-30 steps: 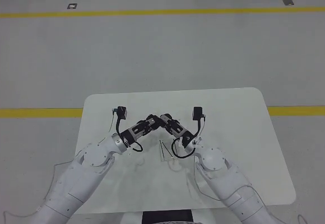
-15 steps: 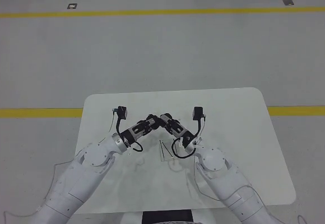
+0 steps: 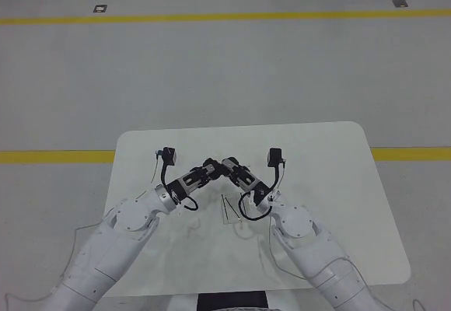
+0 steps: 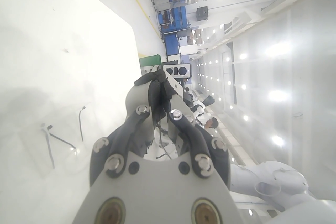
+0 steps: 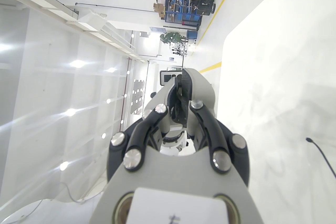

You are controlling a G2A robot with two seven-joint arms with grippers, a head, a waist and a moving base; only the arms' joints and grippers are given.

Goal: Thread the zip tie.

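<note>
White table. Arms meet tip to tip over table centre. Left gripper clenched, right gripper clenched; anything pinched too small to tell. Thin black zip ties, small heads, lie loose on table just near of grippers, between arms.

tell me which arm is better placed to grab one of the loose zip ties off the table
Right, probably: the loose zip ties lie toward that arm's side, slightly nearer the right gripper than the left gripper.
</note>
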